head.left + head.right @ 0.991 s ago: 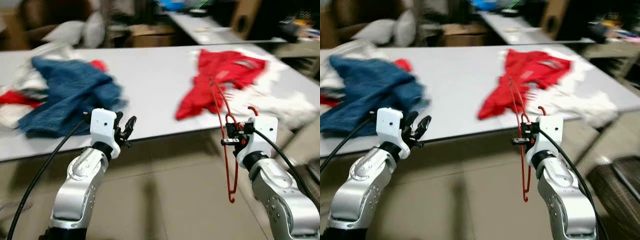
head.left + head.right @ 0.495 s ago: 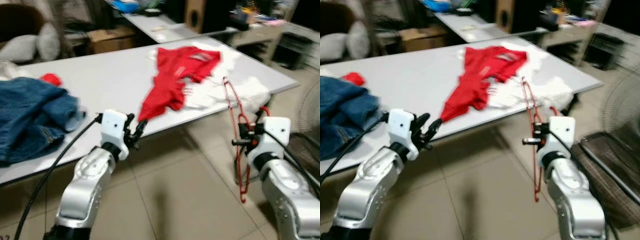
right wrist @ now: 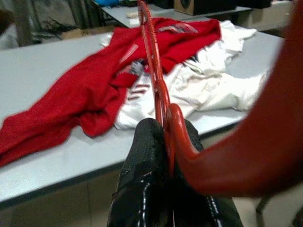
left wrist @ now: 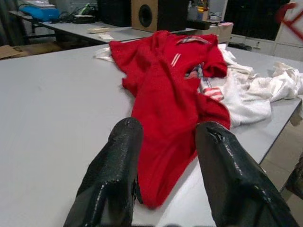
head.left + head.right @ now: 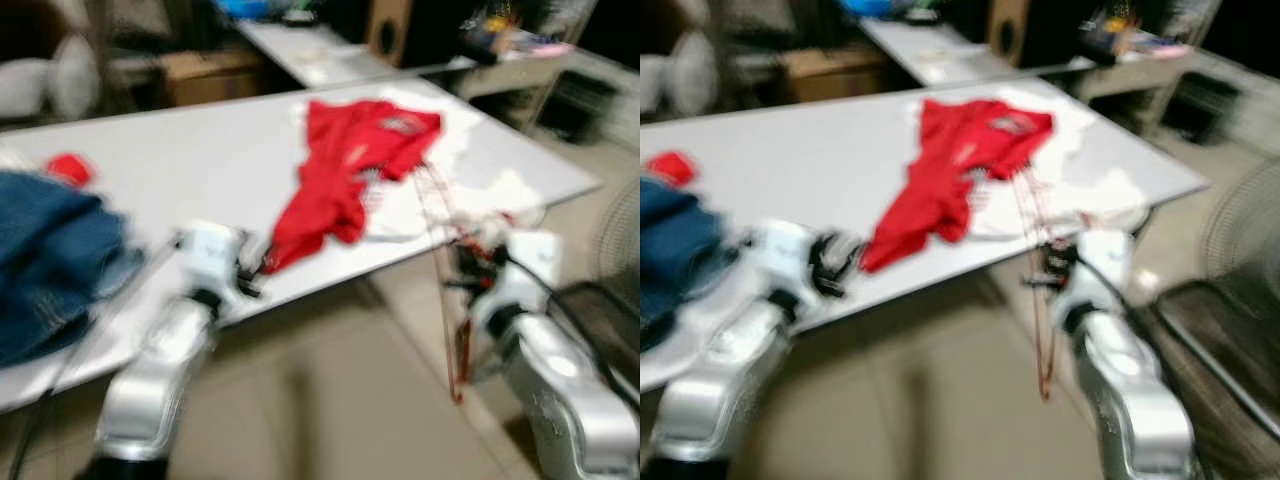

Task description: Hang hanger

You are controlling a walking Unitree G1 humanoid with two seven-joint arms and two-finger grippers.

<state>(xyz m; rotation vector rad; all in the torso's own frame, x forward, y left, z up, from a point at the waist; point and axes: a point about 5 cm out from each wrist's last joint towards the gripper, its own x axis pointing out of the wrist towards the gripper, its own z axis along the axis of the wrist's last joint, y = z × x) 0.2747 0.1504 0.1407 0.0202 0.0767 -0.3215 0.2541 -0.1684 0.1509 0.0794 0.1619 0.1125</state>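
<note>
The right gripper (image 3: 163,142) is clamped on the red hanger (image 5: 450,290), its two black fingers pinching the wire just under the hook, so the hanger dangles at the lower right of the head views with its long side pointing at the floor. Compared with half a second ago the whole head picture has slid and gone blurry: the table (image 5: 200,150) and the red shirt (image 5: 350,170) now sit a little differently in the frame, and the dark fan or basket at the right edge shows more. That reads as the robot turning or walking, not as the things moving; the hanger keeps the same place against the gripper as before, so the grip has held through the turn. The left gripper (image 4: 165,156) is at lower left of centre in the head views, fingers spread with nothing between them, pointing over the table edge at the red shirt, with white cloth (image 4: 255,90) just beyond it. Blue jeans (image 5: 50,250) lie at the far left. No rail or hook to hang on can be made out yet, so I judge the task to be in its carrying stretch: the robot is moving up to the table, towards the red shirt.
</note>
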